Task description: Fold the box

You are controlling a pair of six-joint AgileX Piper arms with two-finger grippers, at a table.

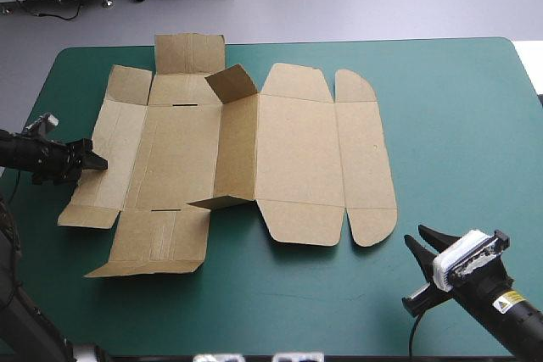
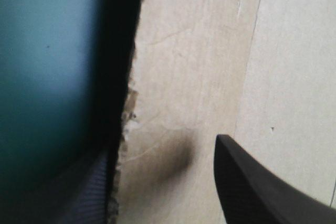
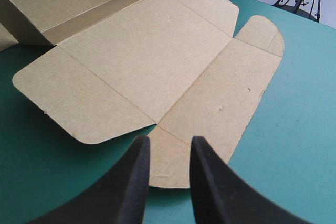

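Note:
The brown box [image 1: 297, 158] lies as a cut sheet spread across the table's middle. One long middle panel [image 1: 237, 154] stands raised, with a small tab [image 1: 231, 82] tilted up at its far end. My left gripper [image 1: 89, 160] is at the sheet's left flap [image 1: 110, 150]. In the left wrist view the gripper [image 2: 163, 148] is open, and the board's edge [image 2: 157, 77] runs between its two fingers. My right gripper [image 1: 422, 242] is open near the front right, just short of the sheet's rounded flap [image 3: 168, 169]. The right wrist view shows its fingers [image 3: 169, 142] apart with nothing between them.
Bare teal-green cover [image 1: 458, 125] stretches to the right of the box, with more along the front edge [image 1: 297, 311]. The sheet's far flap [image 1: 188, 52] reaches close to the table's far edge.

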